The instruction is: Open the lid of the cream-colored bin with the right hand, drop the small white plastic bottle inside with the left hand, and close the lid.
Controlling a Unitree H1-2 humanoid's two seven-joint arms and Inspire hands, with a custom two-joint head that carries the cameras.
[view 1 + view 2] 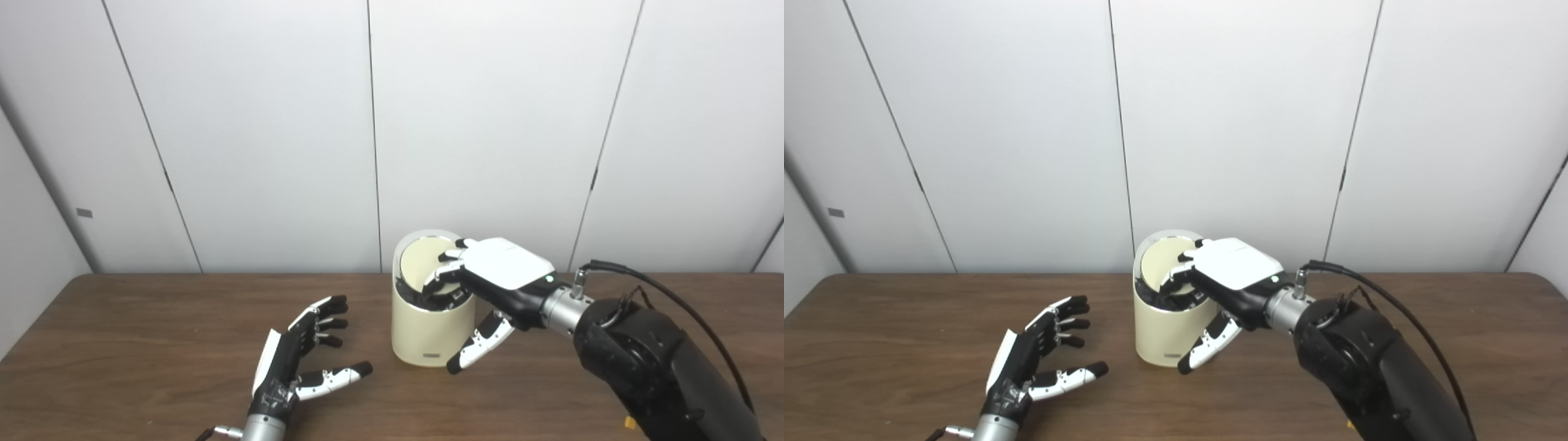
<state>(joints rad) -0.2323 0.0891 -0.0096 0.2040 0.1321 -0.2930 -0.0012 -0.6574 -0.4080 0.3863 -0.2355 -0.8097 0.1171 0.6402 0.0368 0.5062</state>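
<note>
One cream-colored bin [432, 327] is seen, standing upright on the brown worktop [153, 331] near the white panelled wall [257, 135]. One lid [422, 260] is counted, lying down on the bin's slanted top, with its cream upper face shown to the cameras and a dark gap visible below it. No small white plastic bottle is made out in either view; whether it sits inside the bin cannot be told. Two hands are counted. The right hand [490, 288] is placed over the bin's top from the right side: its fingers [444, 272] are curled over the rim and laid on the lowered lid, while its thumb [478, 343] is pointed down along the outside of the bin's wall, just beside it. The grip is loose rather than a full clamp; contact with the lid is seen, a firm pinch is not. The left hand [1029, 358] is positioned low over the worktop, to the left of the bin and apart from it, palm turned toward the bin, fingers spread and slightly bent, thumb stretched out sideways. Nothing is held in it. A black cable [661, 294] is routed along the right forearm.
</note>
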